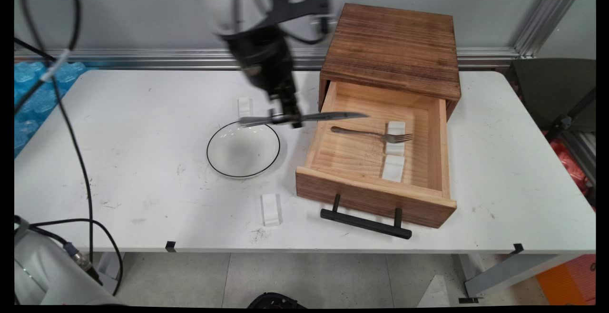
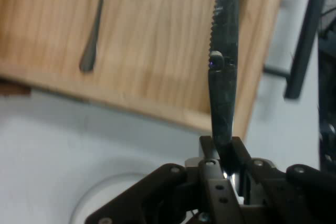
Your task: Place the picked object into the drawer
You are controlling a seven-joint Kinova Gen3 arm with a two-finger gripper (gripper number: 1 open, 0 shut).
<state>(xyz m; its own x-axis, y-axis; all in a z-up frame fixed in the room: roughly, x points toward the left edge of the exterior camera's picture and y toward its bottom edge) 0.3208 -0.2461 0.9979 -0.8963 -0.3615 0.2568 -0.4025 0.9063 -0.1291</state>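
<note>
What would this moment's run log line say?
gripper: shut on knife | knife: level, tip over open drawer | fork: in drawer | plate: beside

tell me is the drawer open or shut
Open: the drawer is pulled out of its wooden box, with a fork lying inside.

Gripper (image 1: 285, 118): black, two-finger, clamping the knife at mid-length, hanging above the gap between bowl and drawer.
Knife (image 1: 328, 116): metal, serrated blade, lying level in the air, tip reaching over the drawer's left wall.
Drawer (image 1: 316, 141): light wood, standing pulled open, black handle in front.
Fork (image 1: 371, 134): metal, lying inside the drawer, tines resting on a white block.
</note>
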